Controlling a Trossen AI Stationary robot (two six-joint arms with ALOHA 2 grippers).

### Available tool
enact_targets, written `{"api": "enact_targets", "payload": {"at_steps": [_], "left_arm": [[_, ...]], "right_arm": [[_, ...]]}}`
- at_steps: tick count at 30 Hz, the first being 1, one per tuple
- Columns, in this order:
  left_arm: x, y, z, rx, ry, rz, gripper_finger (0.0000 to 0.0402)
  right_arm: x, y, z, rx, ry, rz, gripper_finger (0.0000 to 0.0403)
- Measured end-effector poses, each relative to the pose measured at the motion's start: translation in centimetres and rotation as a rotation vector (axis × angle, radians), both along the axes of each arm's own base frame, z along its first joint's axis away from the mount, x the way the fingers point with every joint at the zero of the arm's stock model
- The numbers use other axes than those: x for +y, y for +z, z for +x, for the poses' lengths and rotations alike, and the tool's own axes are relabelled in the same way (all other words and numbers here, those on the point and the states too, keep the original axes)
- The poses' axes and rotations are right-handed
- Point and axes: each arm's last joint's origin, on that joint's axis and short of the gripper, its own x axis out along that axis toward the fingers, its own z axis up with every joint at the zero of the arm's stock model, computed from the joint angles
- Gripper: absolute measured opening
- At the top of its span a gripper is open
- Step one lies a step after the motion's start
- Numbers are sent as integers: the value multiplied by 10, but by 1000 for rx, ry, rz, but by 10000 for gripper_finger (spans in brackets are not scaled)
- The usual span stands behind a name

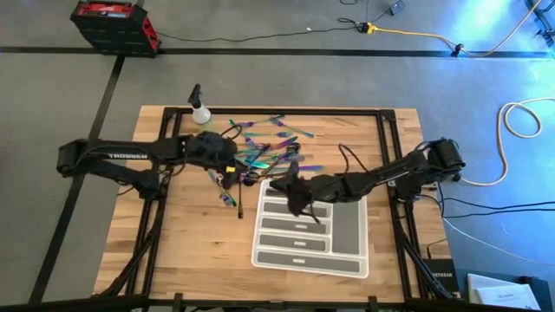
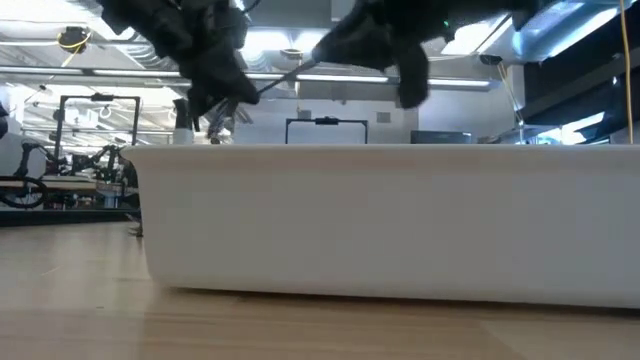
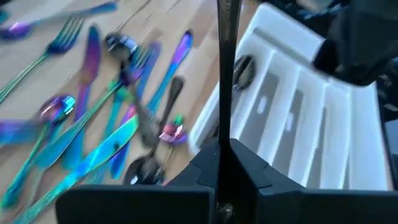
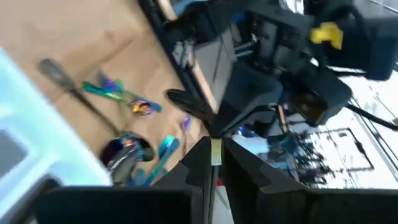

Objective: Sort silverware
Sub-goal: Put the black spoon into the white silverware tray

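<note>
In the middle of the high view, the left gripper (image 1: 227,178) is clamped on a slim dark utensil (image 3: 225,74) beside the tray (image 1: 351,227). The right gripper (image 1: 279,185) hovers over the tray's upper left corner, pinched nearly closed on a thin handle (image 4: 215,152). Rainbow silverware (image 1: 264,147) lies scattered above the tray.

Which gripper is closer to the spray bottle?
Left. The left gripper is just in front of the spray bottle; the right gripper sits farther away, at the tray.
</note>
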Motion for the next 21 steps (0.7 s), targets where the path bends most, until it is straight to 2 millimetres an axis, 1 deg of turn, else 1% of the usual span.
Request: {"api": "enact_targets", "payload": {"at_steps": [2, 6, 8, 10, 12, 15, 16, 18, 21], "left_arm": [[-5, -2, 5, -32, -5, 2, 0], [-22, -11, 17, -49, -31, -34, 0], [-32, -14, 21, -49, -66, -53, 0], [-40, -17, 23, -32, -92, -75, 0], [-45, -19, 24, -23, -99, -92, 0], [-49, -20, 24, -21, -115, -99, 0], [-50, -20, 24, -22, -114, -105, 0], [-51, -19, 24, -24, -106, -109, 0], [-51, -18, 25, -31, -109, -100, 0]], "right_arm": [[2, 9, 4, -31, -11, 45, 21], [17, 33, 9, -80, -90, 194, 21], [27, 41, 9, 6, -75, 176, 21], [36, 45, 9, 114, -56, 129, 21], [41, 50, 11, 190, -48, 115, 21], [43, 62, 17, 258, -48, 154, 21], [42, 64, 21, 269, -53, 158, 22], [43, 60, 28, 299, -51, 144, 28], [44, 54, 35, 385, -19, 125, 58]]}}
